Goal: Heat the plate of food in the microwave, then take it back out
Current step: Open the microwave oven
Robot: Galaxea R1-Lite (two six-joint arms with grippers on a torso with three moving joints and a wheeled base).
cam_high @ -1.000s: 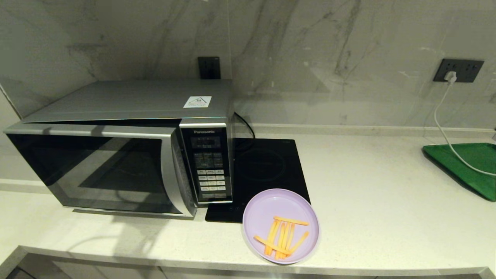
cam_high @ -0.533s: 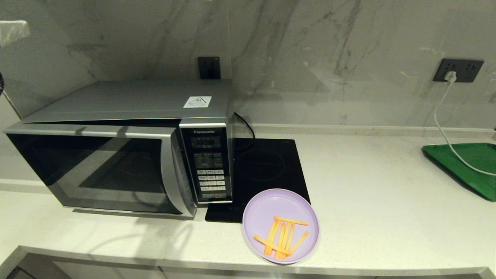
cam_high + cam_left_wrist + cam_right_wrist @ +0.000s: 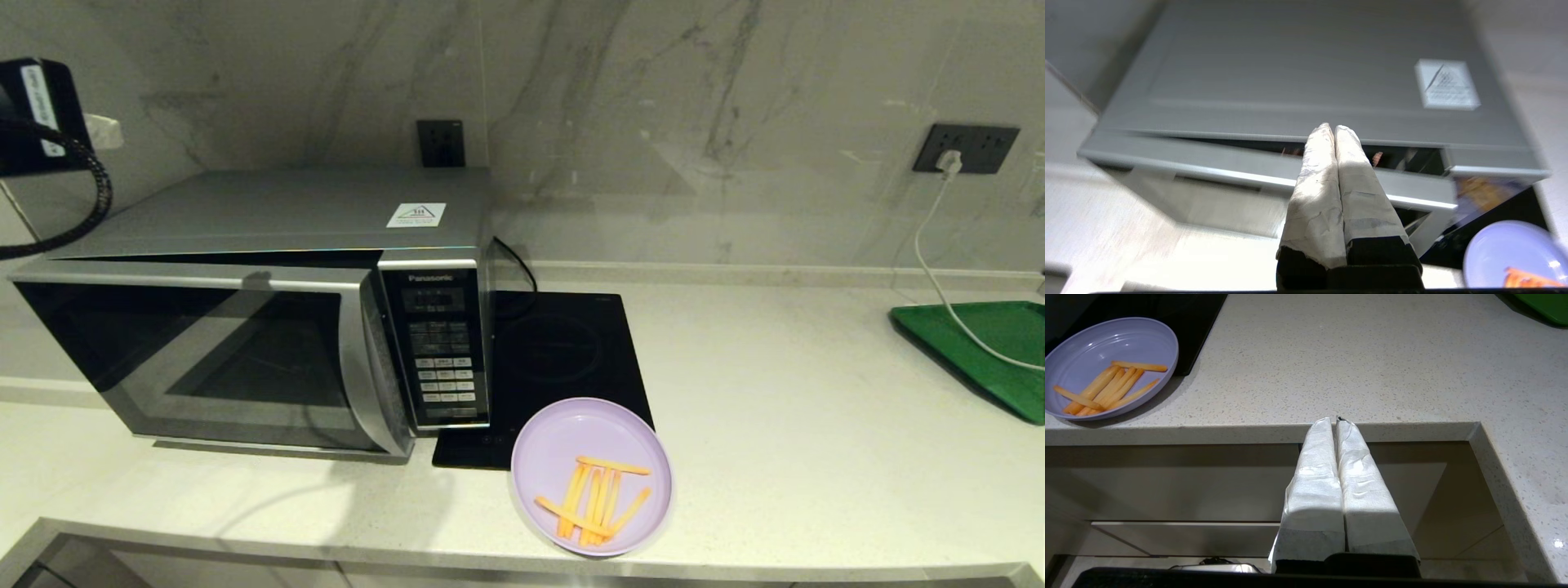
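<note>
The silver-grey microwave (image 3: 269, 327) stands at the left of the counter, its dark glass door slightly ajar, with a gap along the top in the left wrist view. The lilac plate of food (image 3: 591, 476) with orange sticks sits near the counter's front edge, right of the microwave, partly on the hob. My left arm (image 3: 37, 106) is high at the far left; its gripper (image 3: 1334, 127) is shut and empty, above the microwave's top (image 3: 1290, 73) near the door's upper edge. My right gripper (image 3: 1336, 419) is shut and empty, parked below the counter edge, right of the plate (image 3: 1110, 367).
A flat black induction hob (image 3: 563, 359) lies between the microwave and the plate. A green tray (image 3: 988, 351) sits at the far right with a white cable (image 3: 939, 269) running onto it from a wall socket (image 3: 966, 148). The marble wall stands behind.
My left arm has come into the head view at the upper left and moved right and down toward the microwave. The plate, the microwave door and the right arm have not moved.
</note>
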